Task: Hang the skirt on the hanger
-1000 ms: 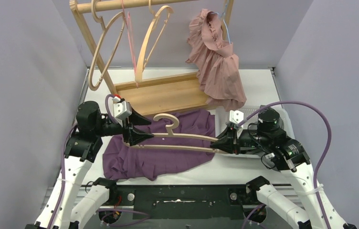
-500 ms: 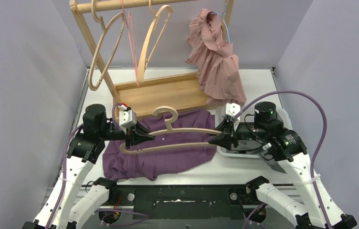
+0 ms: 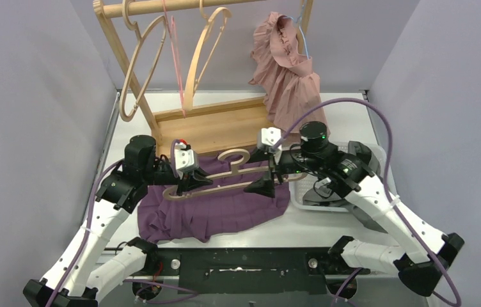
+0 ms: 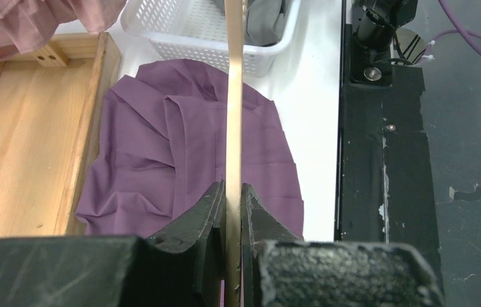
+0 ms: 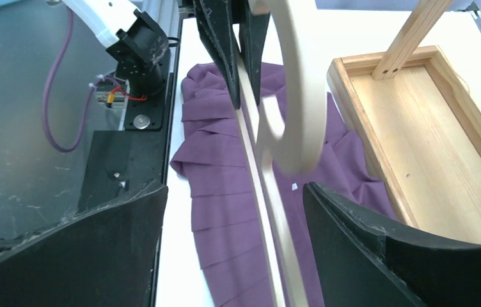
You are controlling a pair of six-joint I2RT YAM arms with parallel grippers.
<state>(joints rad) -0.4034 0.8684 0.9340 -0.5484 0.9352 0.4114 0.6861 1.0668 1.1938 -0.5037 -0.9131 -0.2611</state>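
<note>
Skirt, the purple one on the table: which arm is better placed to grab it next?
Right, probably. The right tool is open and free above the skirt; the left tool is shut on the hanger, holding it up.

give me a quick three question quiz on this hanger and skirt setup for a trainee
1. True or false: the left gripper is clamped on the wooden hanger.
2. Fill in the gap: the right gripper has its jaws ____, one on either side of the hanger bar and not touching it.
3. Pick one. The purple skirt is: A) lying on the table beneath the hanger; B) draped over the hanger; C) pinched in the right gripper.

Key: 1 true; 2 open; 3 A.
</note>
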